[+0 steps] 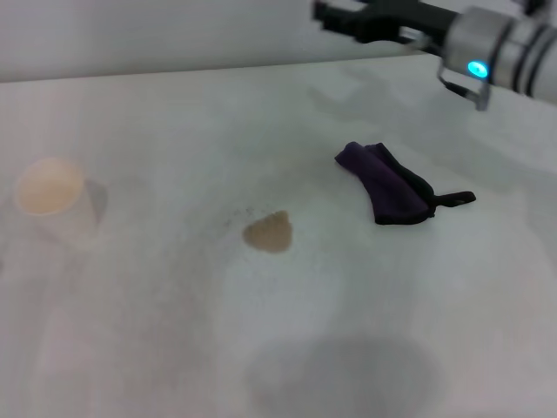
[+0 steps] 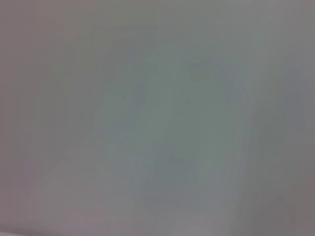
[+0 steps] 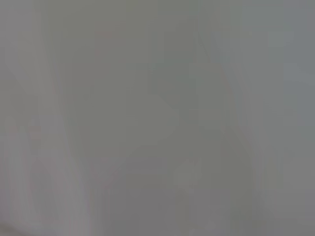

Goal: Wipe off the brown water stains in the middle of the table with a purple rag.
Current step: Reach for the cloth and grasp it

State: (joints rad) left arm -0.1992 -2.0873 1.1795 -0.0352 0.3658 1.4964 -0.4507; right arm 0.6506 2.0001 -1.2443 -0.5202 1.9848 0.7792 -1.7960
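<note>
Table: wide white surface, faintly smudged, filling the head view; a broad grey shadow patch lies on its near edge, just right of centre
Brown water stains: one small tan-brown blotch near the middle of the table, roughly heart-shaped, with faint dark specks just to its far left; nothing covers or touches it
Purple rag: crumpled dark purple cloth with black edging, lying flat on the table to the right of the stain and a little farther away; clearly apart from the stain; a thin black loop tab sticks out from its right end
Paper cup: pale cup standing upright at the left side of the table, well apart from both stain and rag
Right gripper: dark fingers at the far right of the scene, raised above the table near its far edge, beyond the rag and not touching it; nothing is seen in the fingers, and whether they are spread or closed cannot be told; a silver wrist section with a lit cyan ring sits behind them
Left gripper: not seen in any view
Left wrist view: only a plain pale grey-green blur
Right wrist view: only a plain grey blur; no fingers and no object can be made out
</note>
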